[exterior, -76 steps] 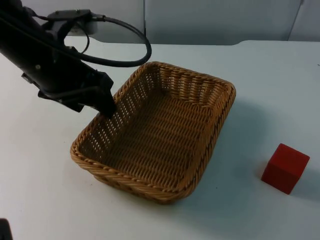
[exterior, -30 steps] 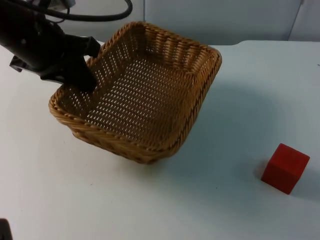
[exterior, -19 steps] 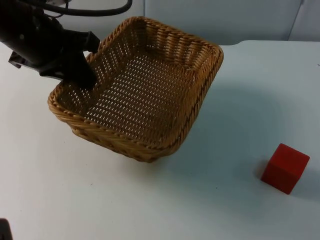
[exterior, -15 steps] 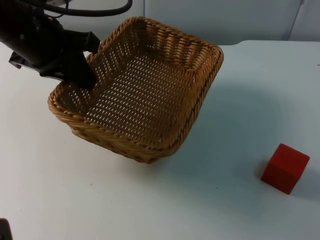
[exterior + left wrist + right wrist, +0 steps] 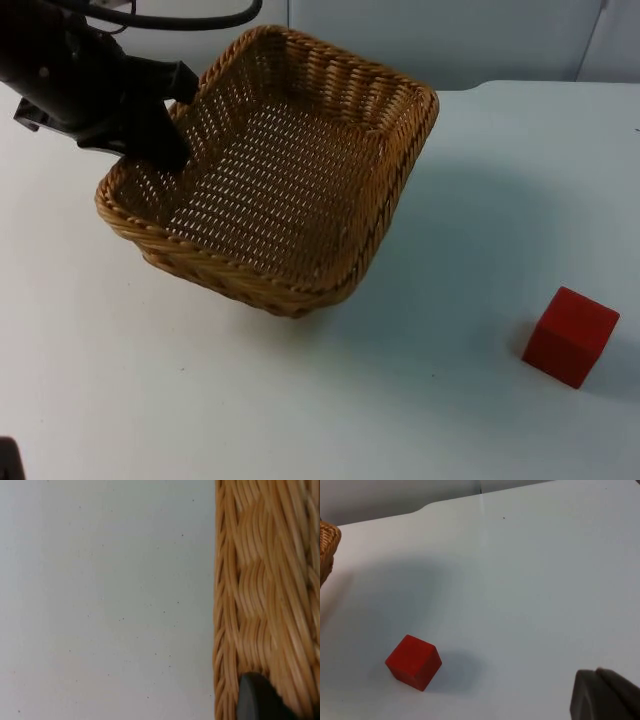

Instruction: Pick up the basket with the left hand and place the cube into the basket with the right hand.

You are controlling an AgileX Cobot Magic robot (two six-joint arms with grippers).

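Basket (image 5: pixel 290 170) hangs above white table (image 5: pixel 300 400), left claw (image 5: pixel 165 150) clamped on it.

Lab-type robot test bench, not a home or shop. Plain white table (image 5: pixel 300 420) with nothing domestic on it, ending at a grey partition wall (image 5: pixel 430 40) made of flat panels with a seam between them. A black arm (image 5: pixel 70 70) reaches over the table. The props are a wicker basket (image 5: pixel 330 90) and a plain red cube (image 5: pixel 570 336), set well apart. Even, flat indoor light with soft shadows.
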